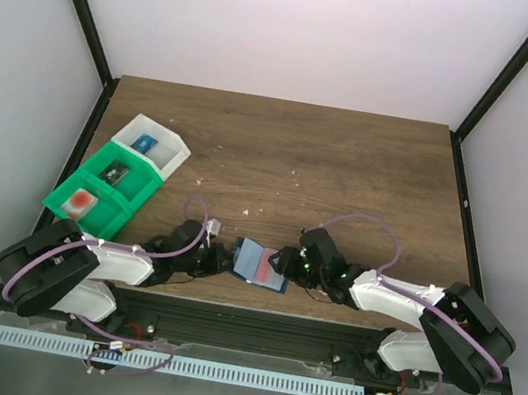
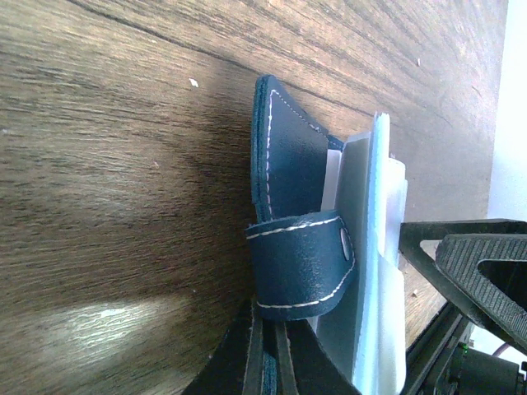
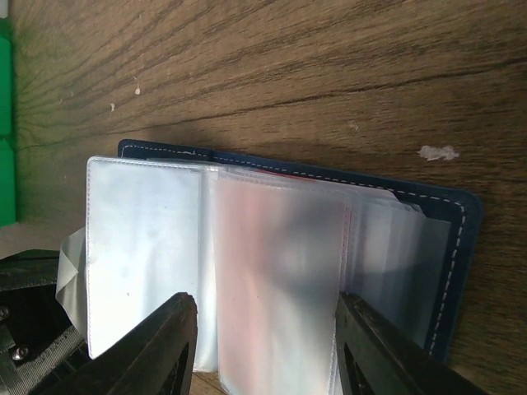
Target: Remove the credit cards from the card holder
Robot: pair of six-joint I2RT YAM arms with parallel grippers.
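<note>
Card holder (image 1: 260, 263) lies open on counter (image 1: 351, 161) by near edge, between both arms. Left tool (image 2: 268, 366) pressed together, pinching card holder's dark blue cover. Right tool (image 3: 263, 329) spread, fingers either side of pinkish credit card (image 3: 276, 263) blurred behind clear plastic. Second credit card (image 1: 82, 200) sits in green bin (image 1: 132, 198), far left.

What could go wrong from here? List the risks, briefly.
1. The right claw stands open over the clear sleeves. The reddish credit card sits inside one, so closing may pinch sleeve and card together and drag the whole card holder.
2. The left claw is shut on only the card holder's dark cover edge, by the strap; a pull could slip it free.
</note>
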